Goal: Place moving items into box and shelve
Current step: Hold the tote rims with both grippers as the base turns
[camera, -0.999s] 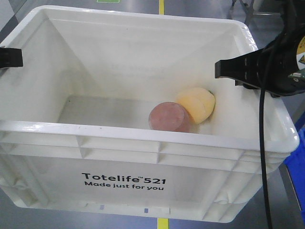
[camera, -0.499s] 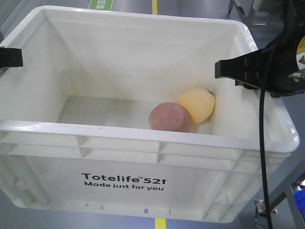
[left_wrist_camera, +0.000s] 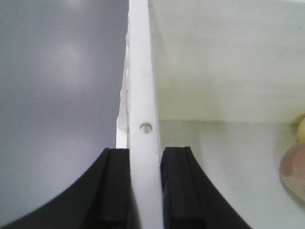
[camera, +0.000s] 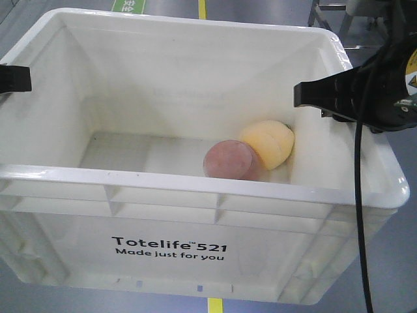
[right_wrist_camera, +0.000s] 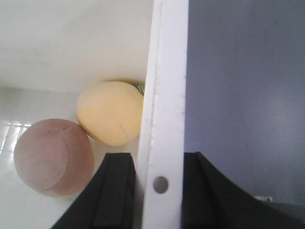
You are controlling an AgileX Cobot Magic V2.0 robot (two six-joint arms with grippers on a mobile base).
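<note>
The box [camera: 195, 186], a large white tote with black "Totelife 521" print, is held up off the floor between both arms. My left gripper [camera: 14, 78] is shut on its left rim [left_wrist_camera: 144, 157], one black finger on each side of the wall. On the right rim my right gripper [camera: 326, 96] is clamped the same way [right_wrist_camera: 159, 162]. Both moving items lie touching on the box floor at the right: the pale yellow one [camera: 268, 145] [right_wrist_camera: 109, 117] against the right wall, the brownish-pink one [camera: 229, 161] [right_wrist_camera: 52, 157] just in front of it.
Grey floor lies beyond the box, with a yellow line [camera: 202, 8] and a green mark [camera: 127, 5]. Metal frame legs [camera: 326, 13] stand at the top right. A black cable [camera: 357, 195] hangs down over the box's right side.
The floor line and green mark have drifted left behind the box, the blue bin at lower right has left view, and metal legs still show at top right. Grips and items are unchanged.
</note>
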